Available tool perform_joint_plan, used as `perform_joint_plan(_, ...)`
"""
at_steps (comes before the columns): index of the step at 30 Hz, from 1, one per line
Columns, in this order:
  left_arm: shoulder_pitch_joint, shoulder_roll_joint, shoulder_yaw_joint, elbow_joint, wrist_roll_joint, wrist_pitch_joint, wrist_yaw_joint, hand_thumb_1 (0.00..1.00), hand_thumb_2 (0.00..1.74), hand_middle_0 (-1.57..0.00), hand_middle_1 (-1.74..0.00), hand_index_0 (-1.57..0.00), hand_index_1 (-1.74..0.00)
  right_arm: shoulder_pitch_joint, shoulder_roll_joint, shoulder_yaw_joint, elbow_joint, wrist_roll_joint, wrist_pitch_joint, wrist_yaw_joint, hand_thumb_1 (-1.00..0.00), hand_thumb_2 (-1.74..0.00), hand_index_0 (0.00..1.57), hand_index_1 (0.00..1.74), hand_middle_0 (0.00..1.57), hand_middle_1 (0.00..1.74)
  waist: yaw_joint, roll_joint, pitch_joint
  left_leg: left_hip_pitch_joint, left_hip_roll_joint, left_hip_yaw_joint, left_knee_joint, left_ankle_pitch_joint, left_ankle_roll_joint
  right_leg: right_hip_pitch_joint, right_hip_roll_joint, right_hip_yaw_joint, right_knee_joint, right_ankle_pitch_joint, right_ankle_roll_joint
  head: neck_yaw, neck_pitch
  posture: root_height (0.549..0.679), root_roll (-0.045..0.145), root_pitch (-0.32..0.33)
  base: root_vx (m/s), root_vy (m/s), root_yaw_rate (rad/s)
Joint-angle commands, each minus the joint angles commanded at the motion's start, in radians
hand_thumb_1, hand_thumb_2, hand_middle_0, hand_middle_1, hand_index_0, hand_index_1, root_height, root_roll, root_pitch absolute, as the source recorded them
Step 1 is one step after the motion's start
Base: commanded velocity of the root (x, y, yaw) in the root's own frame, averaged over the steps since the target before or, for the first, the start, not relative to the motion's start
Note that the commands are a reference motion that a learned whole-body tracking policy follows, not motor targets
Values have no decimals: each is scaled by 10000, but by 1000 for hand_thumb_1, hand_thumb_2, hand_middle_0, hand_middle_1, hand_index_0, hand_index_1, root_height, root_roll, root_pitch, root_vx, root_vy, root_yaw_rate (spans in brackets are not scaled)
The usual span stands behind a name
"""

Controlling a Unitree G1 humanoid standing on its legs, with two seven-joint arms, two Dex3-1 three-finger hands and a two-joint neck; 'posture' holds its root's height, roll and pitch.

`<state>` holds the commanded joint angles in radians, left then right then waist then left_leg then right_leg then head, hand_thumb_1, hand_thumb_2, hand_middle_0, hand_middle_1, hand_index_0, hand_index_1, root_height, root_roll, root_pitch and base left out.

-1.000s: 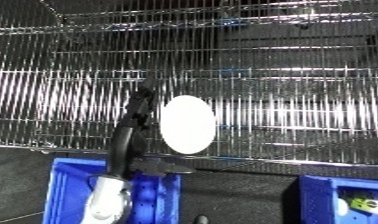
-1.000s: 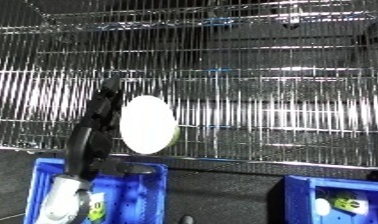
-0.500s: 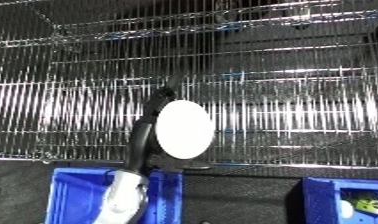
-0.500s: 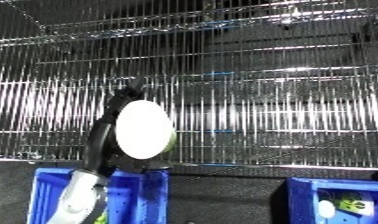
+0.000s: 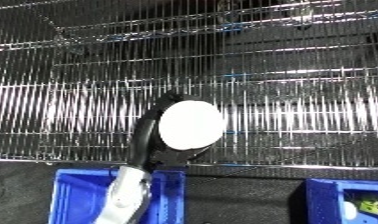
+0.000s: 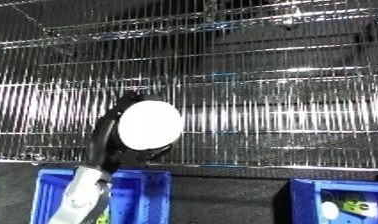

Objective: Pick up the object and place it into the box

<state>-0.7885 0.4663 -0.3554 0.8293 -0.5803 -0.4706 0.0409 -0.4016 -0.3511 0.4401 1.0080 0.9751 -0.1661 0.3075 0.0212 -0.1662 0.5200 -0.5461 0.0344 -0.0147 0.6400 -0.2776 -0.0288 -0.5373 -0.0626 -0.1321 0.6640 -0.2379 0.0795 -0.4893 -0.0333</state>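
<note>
Fingers (image 5: 150, 131) of the left hand (image 5: 148, 145) curl round the left edge and back of a white disc (image 5: 192, 125), with the lower part of the hand wrapping under its bottom rim, so the hand is closed on the disc and carries it. Seen from the head, the disc shows its flat round face almost full on, standing upright rather than lying flat, which fits a grip taken on the rim: held that way the face stays clear and the fingers need only part to let it drop. Black fingers show as a dark band along the disc's left side and beneath it; none cross the white face. Behind the disc runs a wire shelf (image 5: 283, 110), and whether the disc touches the wires cannot be told. Below it, at the lower left, stands a blue bin (image 5: 74, 197), with the white and silver forearm (image 5: 125, 197) rising out of the space above it, so the disc hangs above and a little beyond the bin's far wall. A second blue bin (image 6: 341, 197) sits at the lower right with something pale and green inside. By my reading the pick is done and the placing is not yet. The right hand shows in neither view.
</note>
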Motion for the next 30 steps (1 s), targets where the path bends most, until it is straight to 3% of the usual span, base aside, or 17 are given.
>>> perform_joint_plan(9,678,132,363,-574,-964,-411,-393,1000,1740,-1570,-1740,-1570,-1740,168,14,-220,113,-28,-47,-99,0,0,0,0,0,0,243,305,0,206,-175,-102,-241,98,-11,123,-155,-66,-22,-70,-33,201,-161,644,10,131,-5,1,82)
perform_joint_plan(16,1848,341,1112,-1763,-1177,-1136,-103,1000,1740,-1570,-1740,-1570,-1740,629,51,-587,186,184,-403,-163,0,0,0,0,0,0,666,633,0,362,-414,-271,-516,211,-8,265,-351,-254,-29,-178,-83,404,-297,645,21,129,-11,-48,173)
perform_joint_plan(25,3655,773,2558,-3784,-585,-2362,1212,1000,1740,-1570,-1740,-1570,-1740,1183,-14,-1131,559,414,-764,-35,0,0,0,0,0,0,1226,1178,0,464,-751,-513,-525,228,14,446,-596,-529,132,-410,-208,1022,-418,646,36,117,-10,-28,156)
perform_joint_plan(30,4633,559,3332,-3992,-611,-2807,2276,1000,1740,-1570,-1740,-1570,-1740,1352,-52,-1387,825,582,-771,30,0,0,0,0,0,0,1521,1308,0,530,-890,-649,-530,273,-12,623,-663,-699,147,-517,-268,549,-613,646,42,110,-3,-16,136)
